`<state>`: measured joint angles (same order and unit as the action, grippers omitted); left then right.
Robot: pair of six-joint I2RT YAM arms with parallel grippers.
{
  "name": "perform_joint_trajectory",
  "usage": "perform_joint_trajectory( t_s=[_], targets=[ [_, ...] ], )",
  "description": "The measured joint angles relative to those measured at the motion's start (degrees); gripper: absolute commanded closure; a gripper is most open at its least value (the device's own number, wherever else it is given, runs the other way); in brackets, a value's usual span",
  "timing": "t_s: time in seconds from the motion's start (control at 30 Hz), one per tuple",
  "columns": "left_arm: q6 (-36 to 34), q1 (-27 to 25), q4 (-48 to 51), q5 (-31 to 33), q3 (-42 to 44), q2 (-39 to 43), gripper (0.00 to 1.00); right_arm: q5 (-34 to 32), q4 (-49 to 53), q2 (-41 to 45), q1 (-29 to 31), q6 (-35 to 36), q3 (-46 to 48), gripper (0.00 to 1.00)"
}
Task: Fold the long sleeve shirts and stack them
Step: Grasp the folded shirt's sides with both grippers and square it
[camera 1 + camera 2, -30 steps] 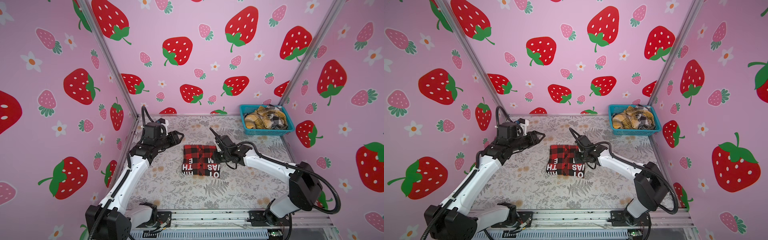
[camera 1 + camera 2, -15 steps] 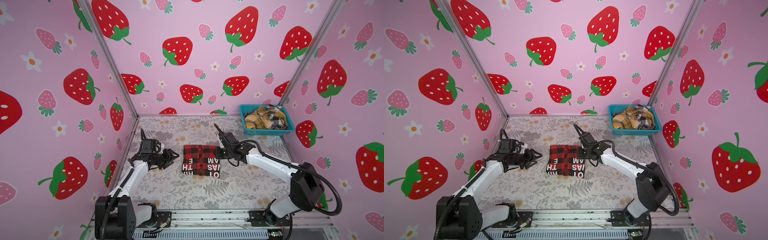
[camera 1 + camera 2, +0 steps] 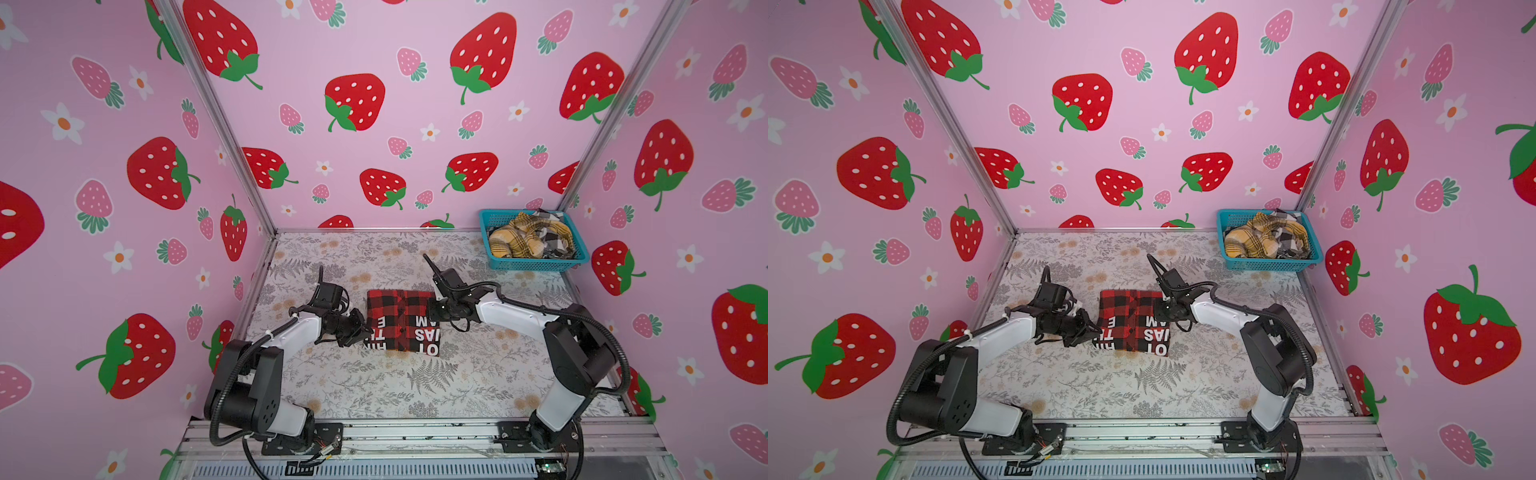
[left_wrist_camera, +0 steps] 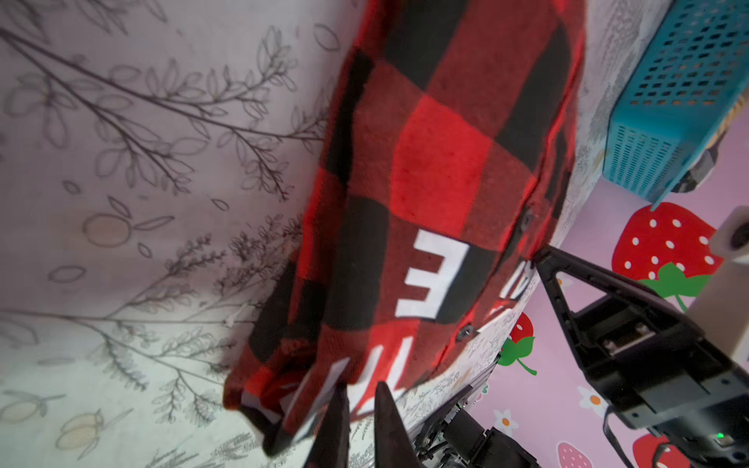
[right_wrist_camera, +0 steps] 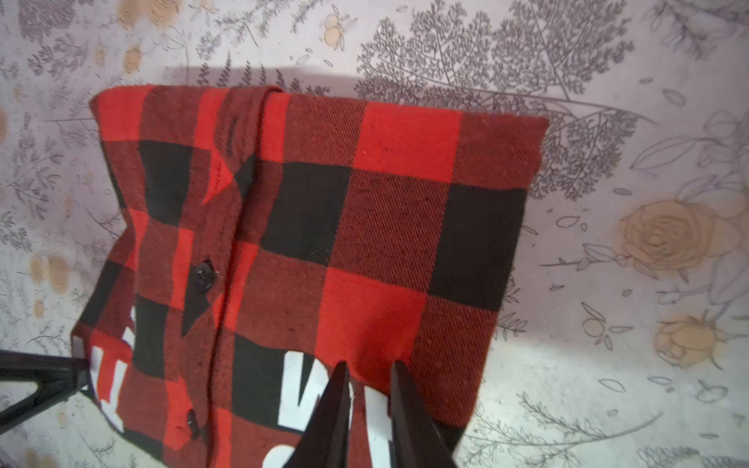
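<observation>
A folded red-and-black check long sleeve shirt (image 3: 401,320) (image 3: 1133,320) with white block letters lies mid-table. My left gripper (image 3: 362,328) (image 3: 1096,330) is low at its front left edge. In the left wrist view the gripper (image 4: 360,399) has its jaws nearly together on the curled edge of the shirt (image 4: 437,170). My right gripper (image 3: 430,309) (image 3: 1158,309) is at the shirt's right side. In the right wrist view the gripper (image 5: 367,377) rests on the shirt (image 5: 364,202), a narrow strip of cloth between its jaws. More plaid shirts (image 3: 519,241) (image 3: 1254,243) lie crumpled in a basket.
A teal basket (image 3: 536,264) (image 3: 1266,264) (image 4: 668,101) stands at the back right corner. Pink strawberry walls close the table on three sides. A metal rail (image 3: 415,432) with both arm bases runs along the front edge. Floral cloth covers the table (image 3: 374,390).
My left arm came down from behind the shirt's left side to its front left edge, and its jaws closed there. My right gripper stayed at the right edge, shifting only slightly.
</observation>
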<state>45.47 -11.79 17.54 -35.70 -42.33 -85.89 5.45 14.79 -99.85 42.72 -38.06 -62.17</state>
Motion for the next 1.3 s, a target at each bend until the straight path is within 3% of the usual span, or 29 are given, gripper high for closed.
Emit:
perform_joint_trajectory(
  t_s=[0.17,0.33,0.43,0.6,0.63,0.67,0.77,0.93,1.07,1.3],
  targets=[
    [1.31,-0.09,-2.69,-0.17,0.79,-5.01,0.93,0.15,-1.22,-1.11,-0.24,-0.39,1.88,0.80],
    [1.51,-0.13,-4.04,-1.18,4.28,-3.85,0.91,0.17,-2.19,-1.49,-0.24,-0.74,2.73,0.81],
    [1.73,-0.46,-3.76,-1.75,6.86,-0.81,0.81,0.15,-2.10,-1.49,-0.24,-0.70,2.78,0.81],
    [1.29,-1.14,2.05,-1.03,7.34,8.87,0.49,-0.96,0.90,-0.39,-0.22,0.46,2.25,0.78],
    [0.85,-1.11,3.67,-0.26,6.38,11.17,0.47,-1.38,2.14,0.13,-0.17,0.83,1.86,0.77],
    [0.68,-0.98,5.18,0.55,4.79,13.20,0.47,-1.90,3.45,0.83,-0.02,1.33,1.33,0.78],
    [-0.26,0.07,6.71,1.62,-1.01,14.43,0.61,-3.28,6.60,3.32,0.66,2.36,-0.55,0.78],
    [-1.42,1.51,4.68,0.85,-9.99,2.60,0.79,-4.79,9.42,7.41,4.15,2.97,-1.57,0.77],
    [-1.75,1.57,3.58,0.83,-14.25,-7.58,0.82,-5.03,10.34,7.91,7.45,2.60,-1.11,0.78],
    [-1.70,1.57,1.51,0.98,-20.96,-18.21,0.85,-4.83,9.44,7.67,9.01,0.59,5.18,0.79]
  ],
)
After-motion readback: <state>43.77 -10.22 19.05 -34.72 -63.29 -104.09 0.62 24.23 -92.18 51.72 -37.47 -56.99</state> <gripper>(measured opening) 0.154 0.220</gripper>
